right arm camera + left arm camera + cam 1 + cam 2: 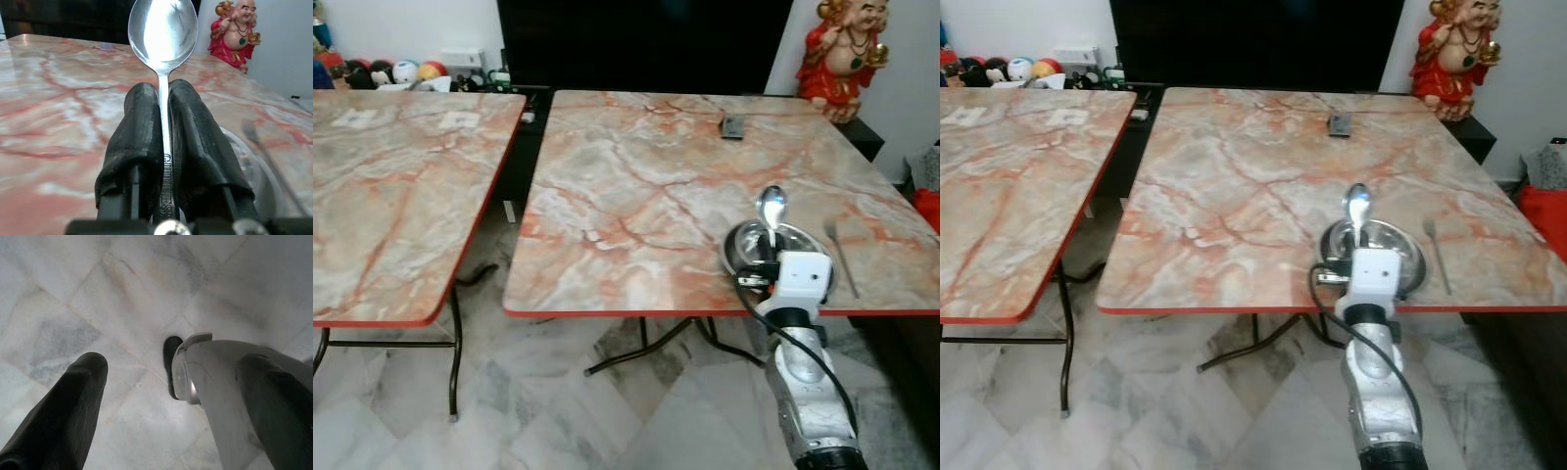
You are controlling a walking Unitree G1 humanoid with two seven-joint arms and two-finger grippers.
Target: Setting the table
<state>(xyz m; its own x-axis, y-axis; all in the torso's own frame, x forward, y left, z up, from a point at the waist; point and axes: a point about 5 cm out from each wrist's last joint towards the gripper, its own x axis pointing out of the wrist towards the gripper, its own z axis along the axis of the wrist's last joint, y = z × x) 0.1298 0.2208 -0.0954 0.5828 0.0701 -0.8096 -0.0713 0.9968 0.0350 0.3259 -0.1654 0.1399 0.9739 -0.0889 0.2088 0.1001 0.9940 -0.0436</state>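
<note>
- Right gripper [164, 142] clamped the spoon [164, 34] by its handle, bowl raised over the steel plate [795, 242]; fork [840, 257] just beside.
- Left gripper [146, 396] hung idle, fingers apart.
- Risk: thin handle could twist, spoon clattering onto plate.
</note>
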